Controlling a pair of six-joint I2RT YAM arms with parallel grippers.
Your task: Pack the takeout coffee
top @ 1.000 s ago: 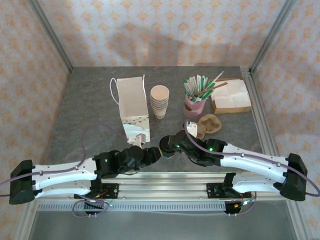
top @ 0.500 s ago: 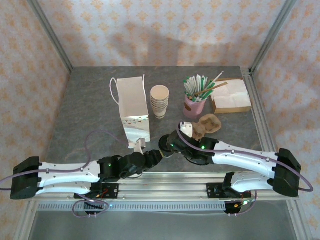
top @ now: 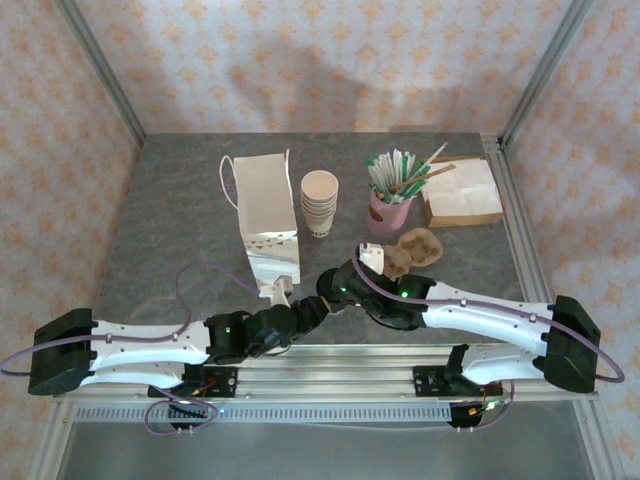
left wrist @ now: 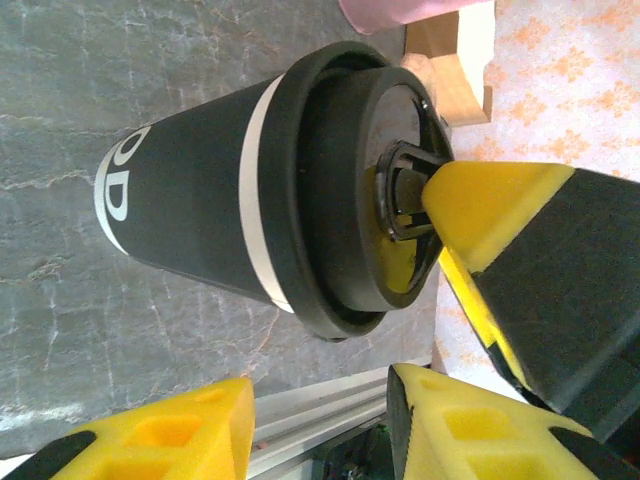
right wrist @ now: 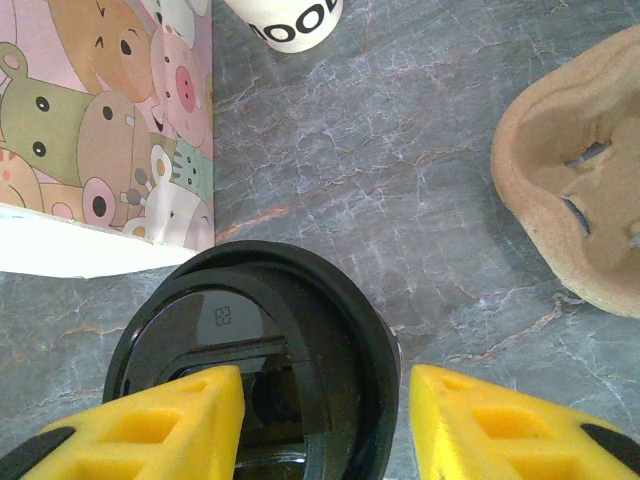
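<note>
Black-lidded takeout coffee (left wrist: pixel 230 200) near table (top: pixel 170 230) edge

A robot lab cell dressed as a café counter: aluminium frame posts (top: pixel 100 70) and wallpaper panels (top: pixel 300 50) enclose a marbled desk (top: pixel 170 220). Robot arms (top: pixel 480 320) are bolted to a rail (top: pixel 330 362) at its near edge. Stacked paper cups (top: pixel 319 203), stirrers (top: pixel 392 175) and napkins (top: pixel 460 188) stand toward the far edge.

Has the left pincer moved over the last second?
Yes. The left pincer has shifted right and slightly toward the front rail, away from the bottom edge of the white bag.
</note>
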